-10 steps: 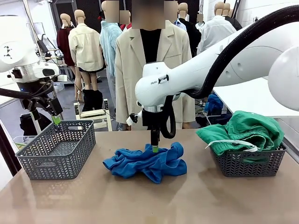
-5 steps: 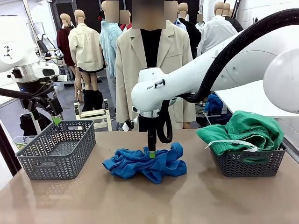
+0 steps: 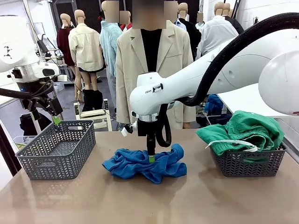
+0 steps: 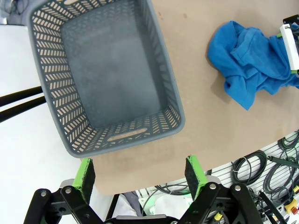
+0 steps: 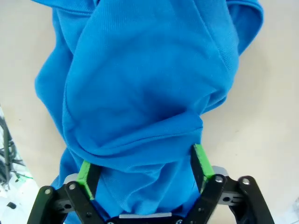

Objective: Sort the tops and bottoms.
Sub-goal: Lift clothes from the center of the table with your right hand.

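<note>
At mid-bench, the blue top [image 3: 145, 164] lay crumpled in a loose heap on the brown bench [image 3: 149, 200], between the two grey baskets. The right end effector [image 3: 151, 158] was pressed down into the middle of the heap, fingers apart, with a raised fold of cloth bulging between the green pads [image 5: 202, 164] in the right wrist view; not clamped on it yet. The fabric looked soft, light and limp: it should bunch under a pinch and drape when lifted, so no risk of breakage, but a thin pinch could slip or drag only one layer. Best hold judged to be that thick central fold already between the fingers, not a loose edge or sleeve.

The left end effector [image 4: 140, 175] hung above the near-left area with fingers wide apart, holding nothing, looking down on the empty left basket [image 3: 56, 149]. That basket sat well apart from the top, with bare bench between. The right basket [image 3: 247, 161] held the green bottoms [image 3: 243, 133], piled above the rim with a white drawstring [image 3: 231, 144] hanging over the front; something dark showed just beneath, could not tell what. A person in a beige coat [image 3: 152, 70] stood at the far side, directly behind the top, hands not seen over the bench. Nothing lay in the path between the top and the left basket; the parked left arm near that basket was the only thing likely to crowd a drop there.
</note>
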Robot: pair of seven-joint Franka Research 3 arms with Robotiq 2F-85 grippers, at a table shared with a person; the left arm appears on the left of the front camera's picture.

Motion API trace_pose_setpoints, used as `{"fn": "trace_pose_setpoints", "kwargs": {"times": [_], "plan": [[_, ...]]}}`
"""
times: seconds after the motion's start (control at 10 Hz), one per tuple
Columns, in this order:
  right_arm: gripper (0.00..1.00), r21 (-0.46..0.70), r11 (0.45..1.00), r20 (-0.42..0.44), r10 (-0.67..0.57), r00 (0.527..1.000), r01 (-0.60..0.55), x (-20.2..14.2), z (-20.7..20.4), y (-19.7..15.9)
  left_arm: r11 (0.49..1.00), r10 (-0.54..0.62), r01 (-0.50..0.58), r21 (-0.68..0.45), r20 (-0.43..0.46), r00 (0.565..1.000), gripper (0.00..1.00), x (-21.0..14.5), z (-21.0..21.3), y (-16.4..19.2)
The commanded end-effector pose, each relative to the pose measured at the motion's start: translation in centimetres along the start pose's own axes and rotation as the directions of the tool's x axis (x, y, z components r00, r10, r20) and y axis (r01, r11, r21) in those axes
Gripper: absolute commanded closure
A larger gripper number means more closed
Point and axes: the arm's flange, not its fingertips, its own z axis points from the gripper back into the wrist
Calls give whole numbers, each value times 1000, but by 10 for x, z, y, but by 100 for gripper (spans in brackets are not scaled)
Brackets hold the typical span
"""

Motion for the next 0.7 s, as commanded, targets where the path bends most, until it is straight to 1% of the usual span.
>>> {"fn": "trace_pose_setpoints", "kwargs": {"times": [0.0,0.3,0.4,0.5,0.6], "plan": [[30,0,1000,-12,-13,1000,13,3,0,-2,1000,7,-7,11,-10,1000,0,0,2,3],[87,-3,1000,-22,-6,1000,6,5,-2,-1,1000,7,-7,11,-10,1000,0,0,2,3],[100,-3,1000,-23,-3,1000,3,5,-2,0,1000,0,0,0,0,1000,0,0,0,0],[100,-2,1000,-27,0,1000,0,6,-2,-1,1000,8,-8,15,15,1000,0,-7,4,0],[100,-2,1000,-30,2,1000,-2,6,-2,-1,1000,16,-17,25,46,999,0,-15,10,14]]}}
